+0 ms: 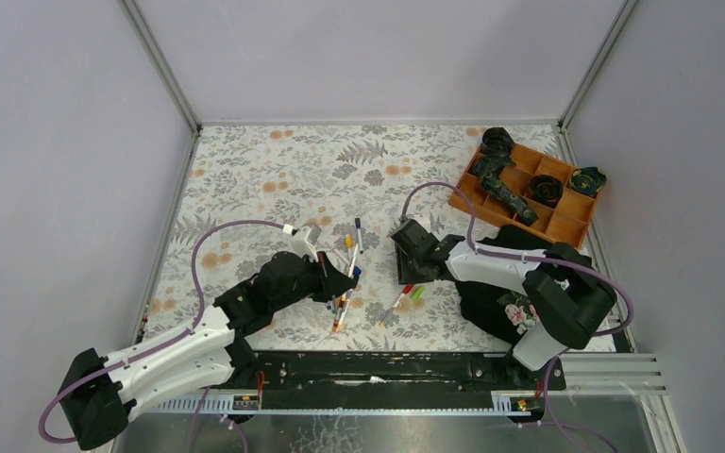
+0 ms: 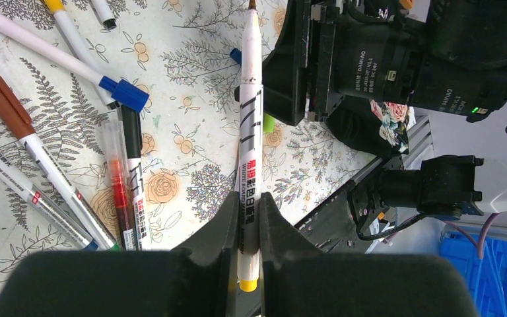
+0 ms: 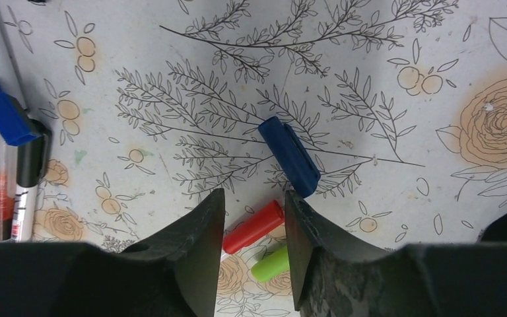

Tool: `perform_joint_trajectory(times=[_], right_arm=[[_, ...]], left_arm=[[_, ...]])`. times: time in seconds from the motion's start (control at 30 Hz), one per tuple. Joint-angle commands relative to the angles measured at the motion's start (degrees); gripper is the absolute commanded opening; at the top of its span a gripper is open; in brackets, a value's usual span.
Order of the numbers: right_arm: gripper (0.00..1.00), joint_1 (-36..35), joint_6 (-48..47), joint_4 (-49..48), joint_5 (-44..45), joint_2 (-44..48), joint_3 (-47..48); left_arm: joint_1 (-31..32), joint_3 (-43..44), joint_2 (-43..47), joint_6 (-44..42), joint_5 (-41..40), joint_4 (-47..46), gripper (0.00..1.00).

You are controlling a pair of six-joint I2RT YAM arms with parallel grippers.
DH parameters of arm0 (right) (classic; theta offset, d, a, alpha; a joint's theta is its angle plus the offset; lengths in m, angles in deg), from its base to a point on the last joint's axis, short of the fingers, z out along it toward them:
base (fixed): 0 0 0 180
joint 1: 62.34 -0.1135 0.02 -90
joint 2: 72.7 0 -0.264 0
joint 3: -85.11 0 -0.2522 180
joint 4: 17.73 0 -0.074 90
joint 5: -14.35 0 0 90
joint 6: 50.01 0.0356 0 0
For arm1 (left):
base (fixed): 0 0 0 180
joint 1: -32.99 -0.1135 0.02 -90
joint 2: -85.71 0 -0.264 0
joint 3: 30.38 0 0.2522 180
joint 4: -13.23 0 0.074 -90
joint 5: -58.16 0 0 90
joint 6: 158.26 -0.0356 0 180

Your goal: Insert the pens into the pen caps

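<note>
Left claw point(image 2: 245, 203): is clamping a white pen point(image 2: 250, 112) by its rear part; the yellow end is sticking out behind the fingers and the tip is pointing toward the other arm.
Right claw point(image 3: 254, 195): is standing partly open and gripping nothing; a red cap point(image 3: 253, 227) is showing between its fingers in the wrist view.
Other caps: a green cap point(image 3: 270, 263) is lying just beside the red one; a blue cap point(image 3: 290, 156) is lying near, apart from both.
Loose pens point(image 1: 345, 283): are lying clustered toward the middle of the near edge of the desk point(image 1: 274, 170), beside the left arm.
Tray point(image 1: 566, 225): is sitting at the desk's far right corner.
</note>
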Motion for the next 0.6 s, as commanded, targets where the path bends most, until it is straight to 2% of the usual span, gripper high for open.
perform_joint_trajectory(times=[0.0,0.23,0.57], right_arm=[[0.46,0.4,0.5,-0.8,1.9,-1.2,2.5],[0.56,1.3,0.8,-0.1,4.4,-3.9,3.2],[0.62,2.6,-0.3,2.5,8.8,-9.9,7.1]], left_arm=[[-0.4,-0.5,0.8,0.2,-1.4,-0.5,0.00],[-0.4,-0.6,2.0,0.0,-2.1,0.8,0.00],[-0.4,-0.7,3.6,0.0,-2.9,2.2,0.00]])
